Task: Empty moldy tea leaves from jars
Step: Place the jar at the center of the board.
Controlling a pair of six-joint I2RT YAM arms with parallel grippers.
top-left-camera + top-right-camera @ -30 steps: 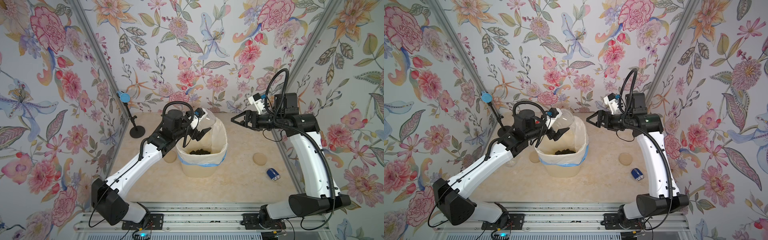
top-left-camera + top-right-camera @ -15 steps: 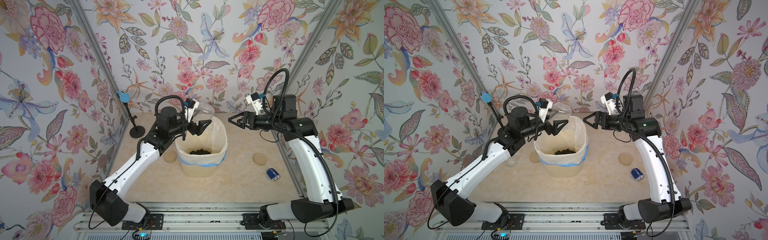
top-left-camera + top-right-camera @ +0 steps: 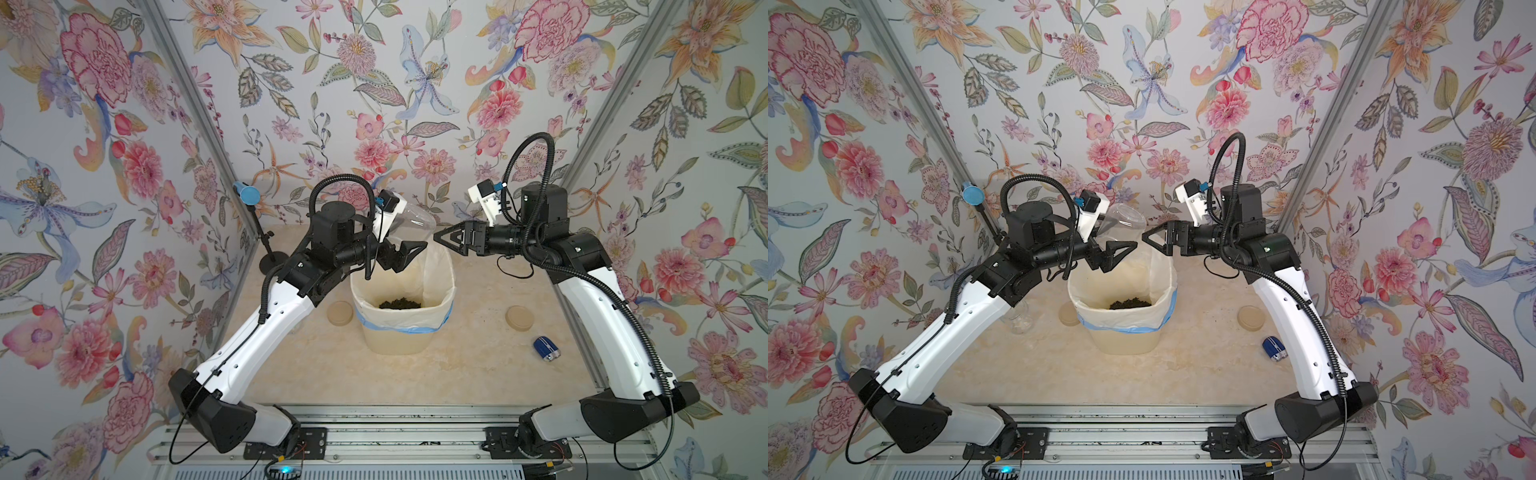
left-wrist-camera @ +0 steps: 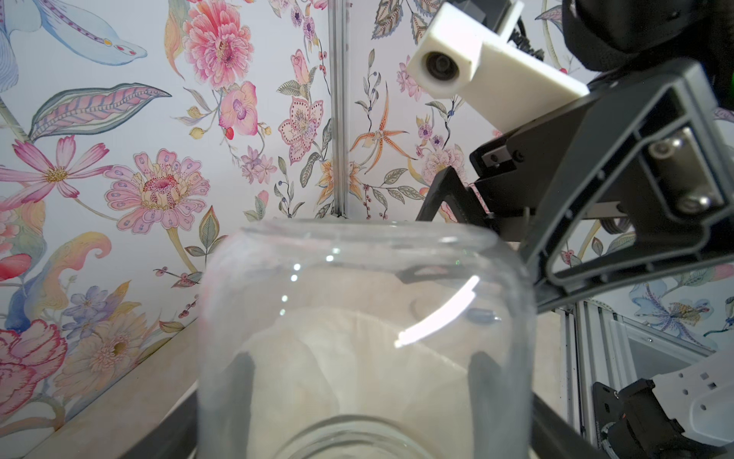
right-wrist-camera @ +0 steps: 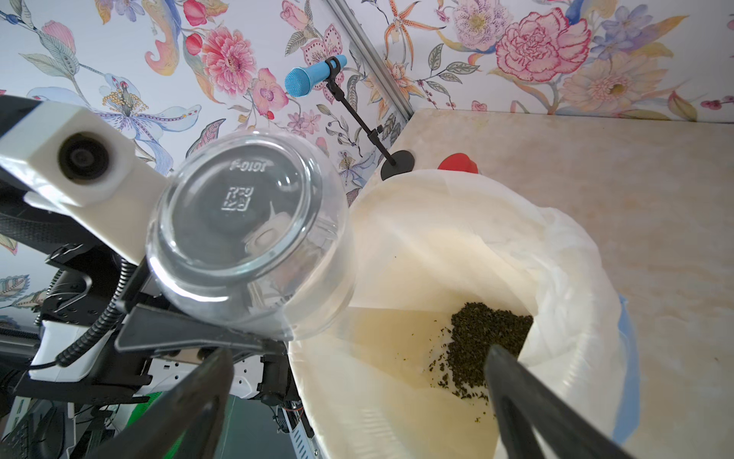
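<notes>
Now: glass jar (image 3: pixel 409 220) gripped over the bin (image 3: pixel 405 338)

The left gripper (image 4: pixel 361 397) is clamped on the sides of the clear glass jar. The jar's open mouth faces the wrist and its base points right. It looks empty and hangs above the bin's far left rim. The right gripper (image 5: pixel 357 355) faces that base from just beside it, jaws spread wide with nothing between them. Below, a dark heap of tea leaves (image 3: pixel 400 304) lies on the bin's white liner. On the table (image 3: pixel 457 374), one beige lid (image 3: pixel 340 312) lies left of the bin and another lid (image 3: pixel 519 318) lies right. A second clear jar (image 3: pixel 1017 318) stands under the left arm. A red cap (image 5: pixel 456 163) shows past the bin's rim.
</notes>
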